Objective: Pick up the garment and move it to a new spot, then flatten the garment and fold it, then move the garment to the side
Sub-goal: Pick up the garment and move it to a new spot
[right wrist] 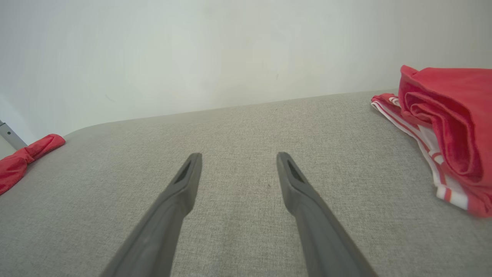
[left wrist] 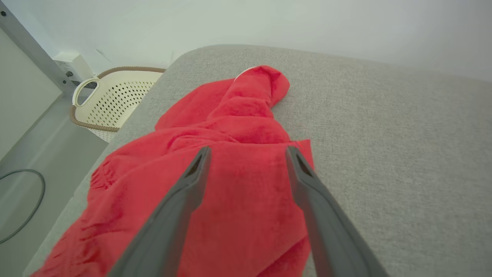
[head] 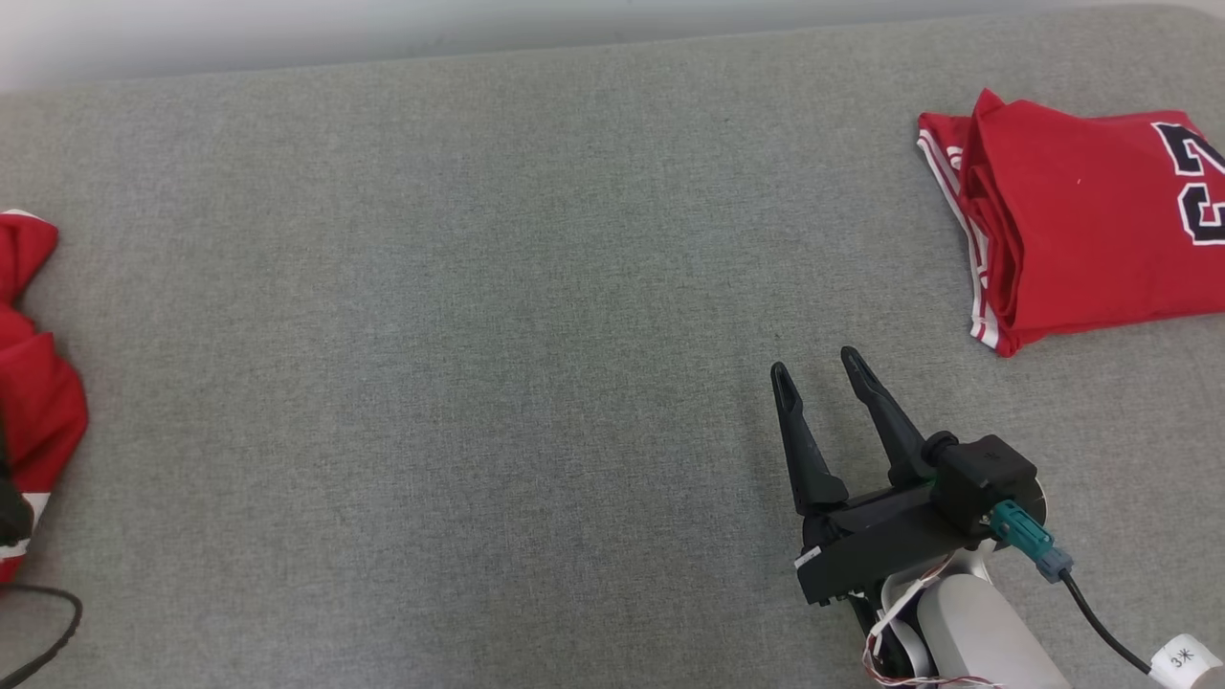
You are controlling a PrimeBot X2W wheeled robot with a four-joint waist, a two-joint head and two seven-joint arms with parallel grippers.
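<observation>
Closest to the lens, in the left wrist view, are the two dark fingers [left wrist: 180,207] of the left gripper [left wrist: 249,150]. They stand wide apart and hold nothing, and they hang just over the crumpled garment [left wrist: 230,127]. This red garment lies in a heap at the left end of the grey table [head: 478,287], and one part of it seems to hang down over the table edge, with a pale basket [left wrist: 115,96] on the floor behind that end. The right gripper [head: 812,362] rests low over bare table near the middle right, its fingers also spread and empty. Beyond it, at the far right, is a folded jersey [head: 1081,211], which I judge to be already finished and not my concern now. I think the step in hand is the first pick-up. To do it well, I would bring the left fingers straight down on the thick ridge of cloth between them, not on the thin flat flap at the right, and close fully before lifting. I would lift high enough that the hanging part clears the edge, otherwise its weight may drag the cloth out of the grip to the floor. Then I would carry it to the open middle, well apart from the folded jersey.
</observation>
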